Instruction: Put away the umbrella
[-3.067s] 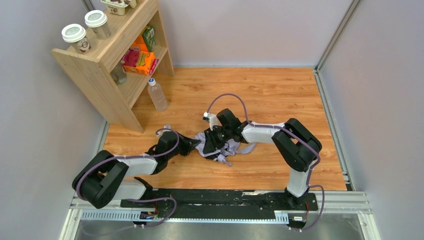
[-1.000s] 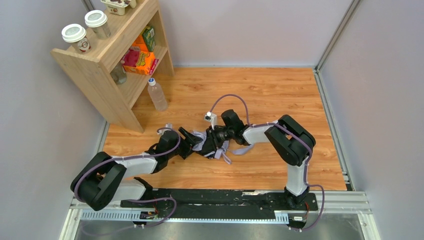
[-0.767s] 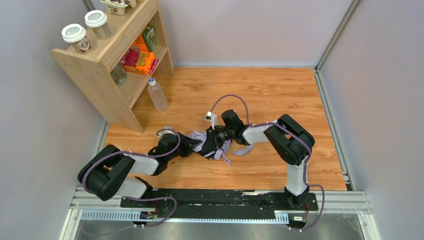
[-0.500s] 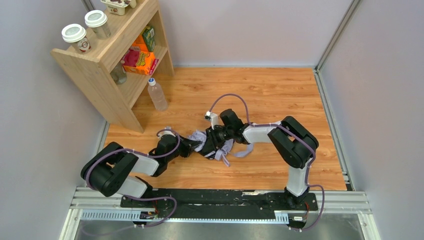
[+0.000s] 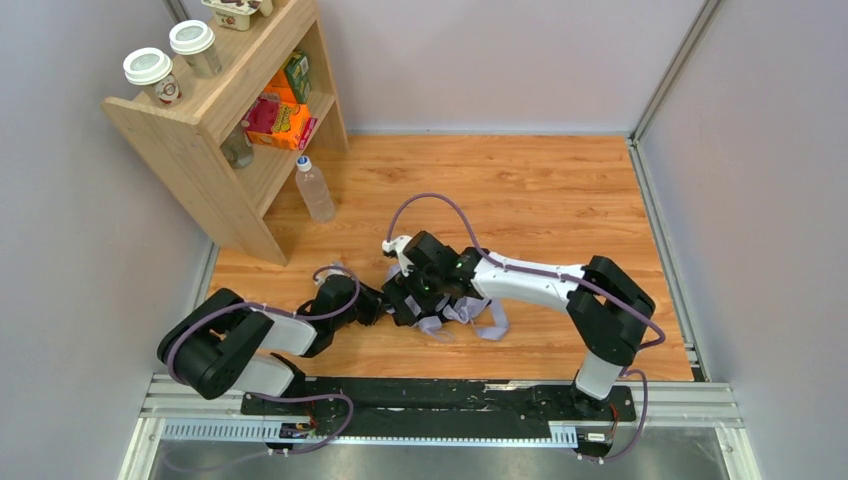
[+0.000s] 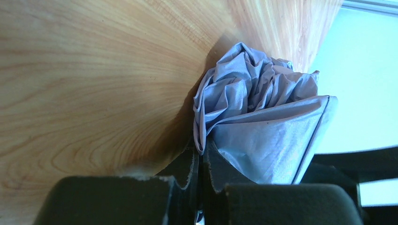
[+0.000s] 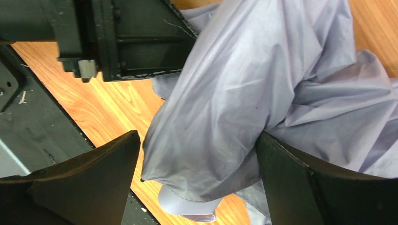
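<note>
Left end effector [image 6: 201,187] clamped umbrella [image 6: 253,117] fabric; right end effector [image 7: 197,161] was apart, astride it. Looked soft, slippery, light; bunched folds likely safest hold.

The umbrella [image 7: 244,84] is plain pale lavender-grey cloth with a thin dark line along one hem, and the table [image 5: 540,190] is orange-brown wood with wavy darker grain. The arms [image 5: 530,283] are black with white sections, their cables [image 5: 430,197] lilac, and the walls [image 5: 500,60] pale grey. The shelf [image 5: 185,150] is light blond wood, the box [image 5: 285,125] orange with a pink one next to it, the carton [image 5: 297,75] green, the cups [image 5: 150,72] white-lidded with brown print, and the bottle [image 5: 315,195] clear with a blue cap.
</note>
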You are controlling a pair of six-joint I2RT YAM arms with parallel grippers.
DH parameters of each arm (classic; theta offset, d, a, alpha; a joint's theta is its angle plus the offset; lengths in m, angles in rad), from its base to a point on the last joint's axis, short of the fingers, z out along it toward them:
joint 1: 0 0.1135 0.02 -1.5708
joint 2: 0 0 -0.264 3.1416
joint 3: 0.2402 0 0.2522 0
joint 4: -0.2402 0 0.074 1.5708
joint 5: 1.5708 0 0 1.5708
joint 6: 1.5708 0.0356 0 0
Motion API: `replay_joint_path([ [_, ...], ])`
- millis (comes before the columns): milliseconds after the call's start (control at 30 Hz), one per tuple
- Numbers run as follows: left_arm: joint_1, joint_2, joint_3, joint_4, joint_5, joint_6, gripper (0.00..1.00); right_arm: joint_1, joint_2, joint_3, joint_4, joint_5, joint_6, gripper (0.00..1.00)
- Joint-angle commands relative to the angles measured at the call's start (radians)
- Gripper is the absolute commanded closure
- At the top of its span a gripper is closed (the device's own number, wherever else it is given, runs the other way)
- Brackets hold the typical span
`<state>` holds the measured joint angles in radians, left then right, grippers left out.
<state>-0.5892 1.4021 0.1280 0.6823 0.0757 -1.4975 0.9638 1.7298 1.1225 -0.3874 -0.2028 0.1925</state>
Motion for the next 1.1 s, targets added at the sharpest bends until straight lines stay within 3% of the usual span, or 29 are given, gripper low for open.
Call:
replay_joint_path([
  [0,-0.015,-0.031,-0.022,-0.194,-0.033,0.040,1.00,0.061,-0.003,0.062,-0.100,0.203,-0.027,0.05],
  [133,-0.015,-0.070,-0.015,-0.217,-0.036,0.043,1.00,0.102,0.057,0.039,-0.027,0.324,0.008,0.05],
  [267,-0.017,-0.104,-0.016,-0.244,-0.037,0.048,1.00,0.096,0.105,-0.016,0.065,0.382,0.068,0.17],
  [400,-0.017,-0.170,-0.033,-0.288,-0.045,0.060,1.00,0.081,0.139,-0.104,0.149,0.381,0.090,0.46],
  [500,-0.017,-0.236,-0.030,-0.366,-0.050,0.100,1.00,0.043,0.152,-0.176,0.203,0.320,0.105,0.62],
  [600,-0.018,-0.351,-0.022,-0.472,-0.065,0.146,0.90,0.036,0.122,-0.263,0.298,0.234,0.088,0.78],
  [667,-0.017,-0.423,-0.011,-0.553,-0.073,0.189,0.80,0.033,0.084,-0.302,0.344,0.180,0.084,1.00],
  [833,-0.017,-0.599,0.019,-0.774,-0.102,0.266,0.63,-0.011,-0.021,-0.360,0.432,0.071,0.097,1.00],
  [933,-0.015,-0.644,0.012,-0.788,-0.090,0.293,0.60,-0.040,-0.111,-0.409,0.513,-0.058,0.113,1.00],
  [1067,-0.015,-0.623,0.009,-0.709,-0.034,0.318,0.60,-0.054,-0.164,-0.391,0.489,-0.156,0.101,1.00],
])
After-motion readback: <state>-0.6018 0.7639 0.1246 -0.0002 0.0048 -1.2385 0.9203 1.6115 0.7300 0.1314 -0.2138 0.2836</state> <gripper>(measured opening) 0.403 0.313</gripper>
